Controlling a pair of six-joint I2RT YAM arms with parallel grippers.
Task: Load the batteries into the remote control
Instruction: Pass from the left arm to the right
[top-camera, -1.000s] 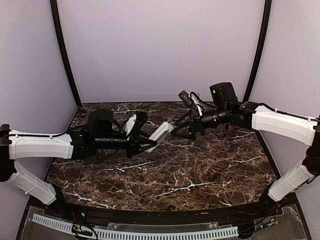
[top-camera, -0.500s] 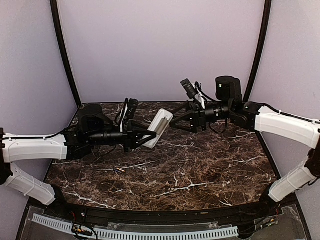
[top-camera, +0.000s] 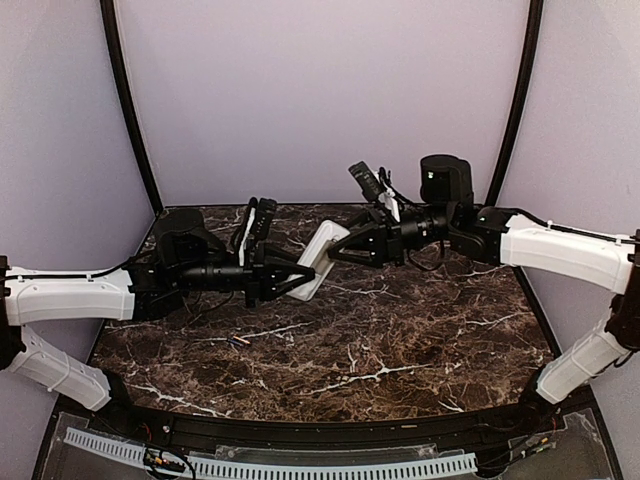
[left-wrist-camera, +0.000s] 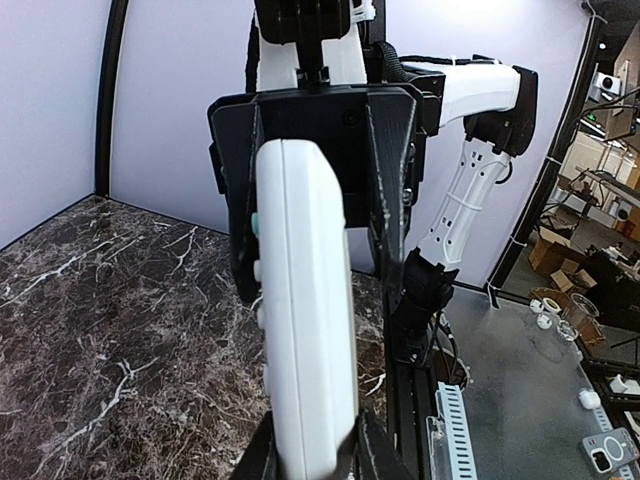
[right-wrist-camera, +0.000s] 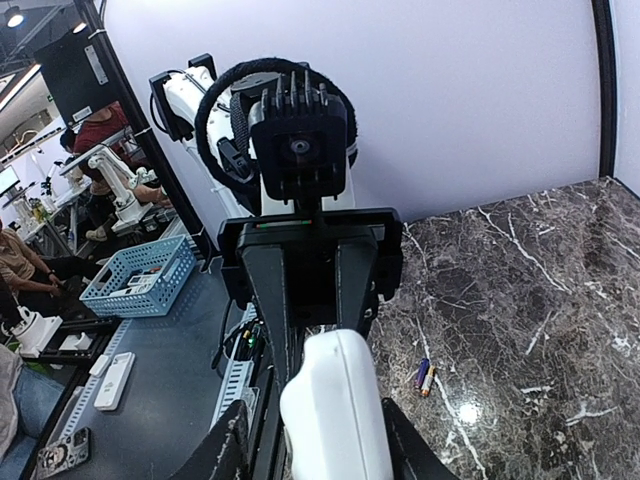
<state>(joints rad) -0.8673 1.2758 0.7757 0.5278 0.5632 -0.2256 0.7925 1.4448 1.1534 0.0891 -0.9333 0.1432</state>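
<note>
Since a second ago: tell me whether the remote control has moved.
Yes. The remote control tilted, its upper end nearer the table's back edge.

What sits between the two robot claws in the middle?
The white remote control, best seen from the top camera. The left gripper clamps one end, and the right gripper has its fingers on either side of the other end.

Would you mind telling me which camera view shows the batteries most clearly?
The right wrist view: the batteries lie together, coloured marks discernible. The top external view shows only a tiny speck; the left wrist view misses them.
</note>
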